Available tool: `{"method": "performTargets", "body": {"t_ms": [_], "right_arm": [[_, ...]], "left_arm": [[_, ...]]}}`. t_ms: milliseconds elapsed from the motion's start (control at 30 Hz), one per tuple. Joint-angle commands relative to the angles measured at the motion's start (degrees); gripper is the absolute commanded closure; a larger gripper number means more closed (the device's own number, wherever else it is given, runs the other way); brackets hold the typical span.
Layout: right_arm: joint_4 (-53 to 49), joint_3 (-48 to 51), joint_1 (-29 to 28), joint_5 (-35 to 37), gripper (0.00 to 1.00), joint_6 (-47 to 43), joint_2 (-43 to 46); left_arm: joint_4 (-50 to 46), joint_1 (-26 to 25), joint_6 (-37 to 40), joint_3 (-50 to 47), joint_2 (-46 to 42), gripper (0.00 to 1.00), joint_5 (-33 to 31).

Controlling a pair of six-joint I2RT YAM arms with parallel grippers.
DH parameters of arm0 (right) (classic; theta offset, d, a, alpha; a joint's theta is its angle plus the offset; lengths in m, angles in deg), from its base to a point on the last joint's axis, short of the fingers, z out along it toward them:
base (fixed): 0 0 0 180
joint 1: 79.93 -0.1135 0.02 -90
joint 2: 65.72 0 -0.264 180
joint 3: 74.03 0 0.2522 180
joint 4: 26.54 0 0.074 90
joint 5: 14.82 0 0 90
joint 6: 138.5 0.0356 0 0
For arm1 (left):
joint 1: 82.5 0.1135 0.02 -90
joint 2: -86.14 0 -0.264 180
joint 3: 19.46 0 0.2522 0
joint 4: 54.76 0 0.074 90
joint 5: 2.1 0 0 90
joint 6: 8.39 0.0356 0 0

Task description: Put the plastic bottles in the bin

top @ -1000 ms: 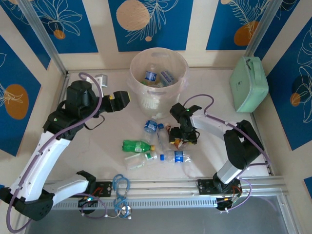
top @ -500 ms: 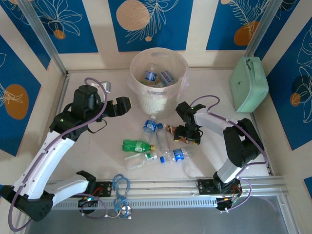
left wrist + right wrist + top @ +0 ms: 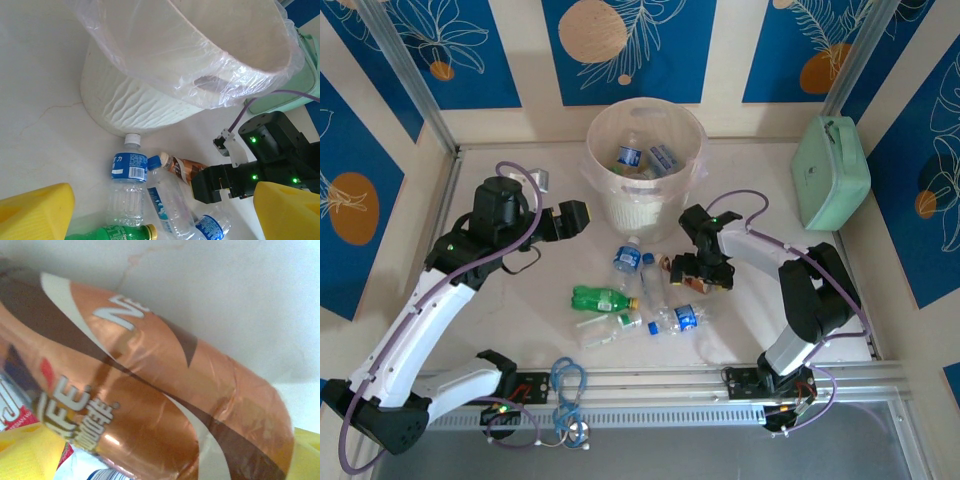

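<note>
1. Fingers first: the right fingers [image 3: 688, 272] are down at the worktop [image 3: 530, 300] over the brown-labelled bottle [image 3: 150, 390], which lies on its side just in front of the bin [image 3: 620, 205]. The right wrist view shows a yellow tip on either side of the label. I cannot tell whether the tips press on it or merely straddle it.
2. The step in hand looks like the pick of this bottle. It is best gripped across the barrel near its middle, because the label is glossy and the plastic looks thin, so a bite near the cap end would likely let it swing or slip.
3. Close only until the wall gives a little, since a crushed bottle can squirt out.
4. A clear blue-labelled bottle [image 3: 650, 285] lies just beside its neck, perhaps touching. Lift straight up before swinging, so the neighbour is not dragged along.
5. Carry it well above the rim and the overhanging liner [image 3: 240, 75], then let go over the middle, where other bottles [image 3: 630, 155] already lie.
6. The left fingers [image 3: 572, 216] hang apart with nothing between them, to the left of the bin, and should stay out of the right arm's path. A green bottle [image 3: 600, 298] and several clear ones remain on the worktop.
</note>
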Motion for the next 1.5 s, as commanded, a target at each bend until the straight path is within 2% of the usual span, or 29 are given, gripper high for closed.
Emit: {"method": "performTargets", "body": {"t_ms": [0,300,467,700,867,1167,1467], "right_arm": [[-0.17,-2.45,0.2,3.18,0.01,-3.31,-1.23],[1.33,-3.83,0.12,6.89,0.01,-6.63,-4.22],[1.52,-3.25,-0.05,7.17,0.01,-5.88,-3.06],[-0.08,-1.77,-0.99,8.87,0.01,-4.9,4.51],[2.83,0.86,1.21,5.7,0.01,-6.2,9.46],[7.22,-1.28,3.72,0.95,0.01,-10.29,4.45],[7.44,-3.22,1.98,0.34,0.01,-10.39,-1.45]], "left_arm": [[1.26,0.67,-1.11,-0.33,-0.47,0.09,1.38],[1.68,0.7,-1.94,-0.23,-0.14,0.1,1.91],[1.64,0.7,-2.02,0.22,0.04,0.1,1.92],[1.99,0.7,-2.47,0.13,0.4,0.1,2.2],[2.69,0.7,-3.06,-0.16,0.54,0.11,2.7],[2.91,0.7,-3.79,-0.61,0.32,0.11,2.89],[2.92,0.7,-3.69,-0.83,0.41,0.12,2.8]]}}
